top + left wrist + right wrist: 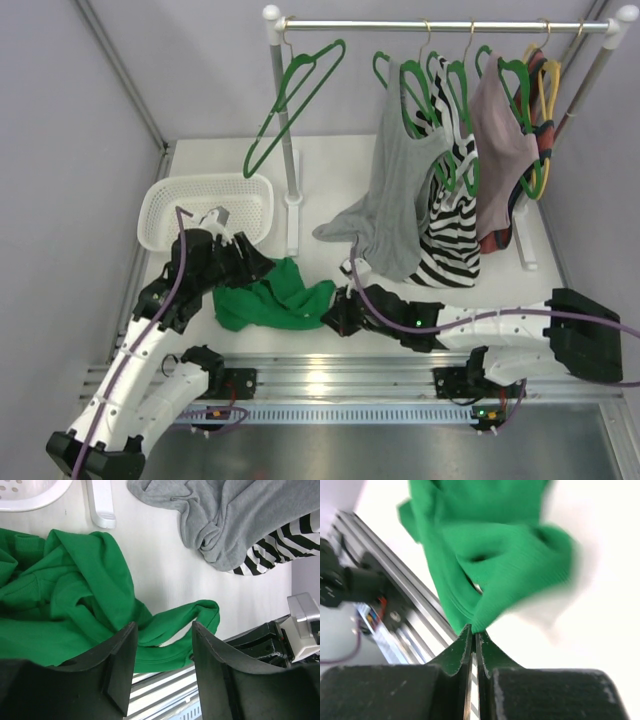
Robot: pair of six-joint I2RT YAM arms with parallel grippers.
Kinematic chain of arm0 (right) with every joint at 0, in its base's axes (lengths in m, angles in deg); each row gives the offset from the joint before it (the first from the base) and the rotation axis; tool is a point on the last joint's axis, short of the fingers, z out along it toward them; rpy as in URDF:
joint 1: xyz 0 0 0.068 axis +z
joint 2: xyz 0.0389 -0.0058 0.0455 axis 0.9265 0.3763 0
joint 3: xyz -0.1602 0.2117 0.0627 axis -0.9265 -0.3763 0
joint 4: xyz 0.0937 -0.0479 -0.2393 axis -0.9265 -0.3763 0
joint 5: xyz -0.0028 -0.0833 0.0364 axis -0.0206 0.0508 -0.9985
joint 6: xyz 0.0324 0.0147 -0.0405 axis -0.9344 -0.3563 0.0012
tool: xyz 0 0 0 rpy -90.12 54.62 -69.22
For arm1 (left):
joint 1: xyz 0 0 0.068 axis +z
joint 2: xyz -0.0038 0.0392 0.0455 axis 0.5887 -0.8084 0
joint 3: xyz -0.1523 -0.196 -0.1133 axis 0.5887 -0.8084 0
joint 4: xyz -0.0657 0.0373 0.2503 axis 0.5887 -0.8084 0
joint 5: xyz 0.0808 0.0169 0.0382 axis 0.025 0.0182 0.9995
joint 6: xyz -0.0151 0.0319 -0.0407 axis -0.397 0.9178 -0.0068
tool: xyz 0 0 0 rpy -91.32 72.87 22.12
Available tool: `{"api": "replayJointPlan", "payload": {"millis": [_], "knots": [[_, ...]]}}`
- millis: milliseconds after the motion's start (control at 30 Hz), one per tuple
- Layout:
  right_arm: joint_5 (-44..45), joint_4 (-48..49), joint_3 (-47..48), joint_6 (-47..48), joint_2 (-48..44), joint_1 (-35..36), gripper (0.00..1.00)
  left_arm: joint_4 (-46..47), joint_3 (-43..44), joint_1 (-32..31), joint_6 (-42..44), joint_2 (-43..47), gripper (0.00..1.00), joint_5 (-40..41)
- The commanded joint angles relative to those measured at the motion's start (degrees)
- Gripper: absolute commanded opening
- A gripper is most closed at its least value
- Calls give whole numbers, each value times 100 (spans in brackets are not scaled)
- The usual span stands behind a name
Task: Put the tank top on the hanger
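The tank top (270, 298), likely soft, light and floppy, lies crumpled on the bench (330, 175) just under the part-open left end effector (163, 630), while the right end effector (473, 630) pinches its edge tight at the tips, and a strap (200, 611) looks best to grab.

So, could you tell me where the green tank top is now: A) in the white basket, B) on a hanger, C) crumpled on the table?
C: the tank top lies bunched on the table, its edge pinched in the shut right hand, outside the basket.
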Motion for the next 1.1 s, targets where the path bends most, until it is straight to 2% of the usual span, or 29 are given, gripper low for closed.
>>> {"api": "replayJointPlan", "payload": {"millis": [0, 167, 333, 467, 733, 933, 1067], "knots": [[292, 79, -592, -611, -633, 192, 0, 256, -100, 11, -52, -110, 52, 178], [512, -1, -1226, -1006, -1152, 368, 0, 98, -442, 11, -192, -400, 41, 434], [609, 104, -1577, -1244, -1136, 474, 0, 388, -855, -86, -368, -594, 40, 389], [662, 192, -1754, -1394, -1091, 492, 0, 572, -970, -410, -421, -840, 41, 424], [741, 122, -1772, -1350, -1188, 492, 0, 449, -760, -1430, -500, -1297, 49, 1803], [758, 43, -1780, -1350, -1285, 492, 0, 274, -584, -1746, -544, -1534, 49, 2751], [802, -27, -1789, -1341, -1364, 492, 0, 265, -548, -1844, -491, -1710, 49, 3043]]}}
